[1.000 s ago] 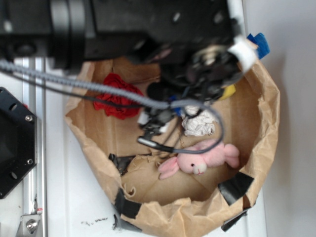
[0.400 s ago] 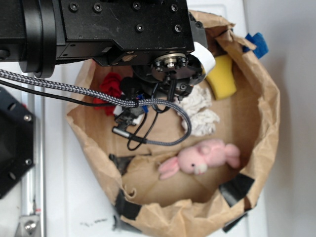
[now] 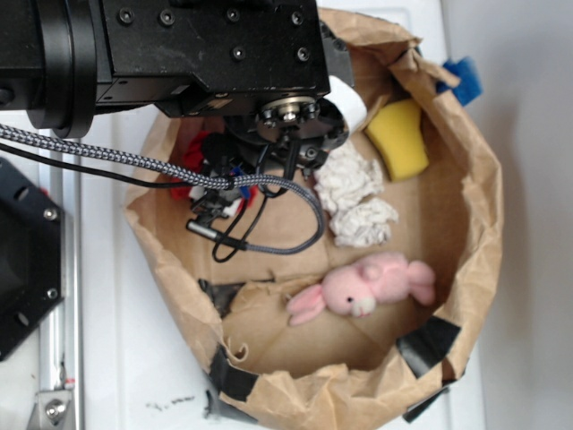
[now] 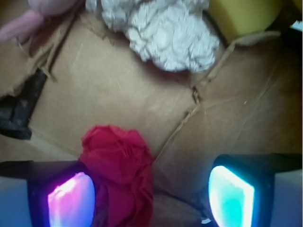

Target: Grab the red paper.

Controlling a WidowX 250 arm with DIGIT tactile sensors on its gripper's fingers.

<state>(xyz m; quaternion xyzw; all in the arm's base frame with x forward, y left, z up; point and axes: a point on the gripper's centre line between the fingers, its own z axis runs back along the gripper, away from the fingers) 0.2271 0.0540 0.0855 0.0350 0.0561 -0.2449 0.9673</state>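
While your hand (image 4: 150,194) hangs inside the paper bag (image 3: 483,224), its fingers are spread apart. The red paper (image 4: 120,175) lies on the bag floor, nearer the left finger (image 4: 71,198) (touching or not, can't tell).

Arm reaches downward; gripper (image 4: 151,194) jaws spread wide apart.

Exterior shot's bright and evenly lit, pretty sharp, soft shadow under the black metal robot arm (image 3: 179,54). Wrist view's dimmer, soft-focus all over, two glowing gripper pads (image 4: 71,201) blown out pink and cyan.
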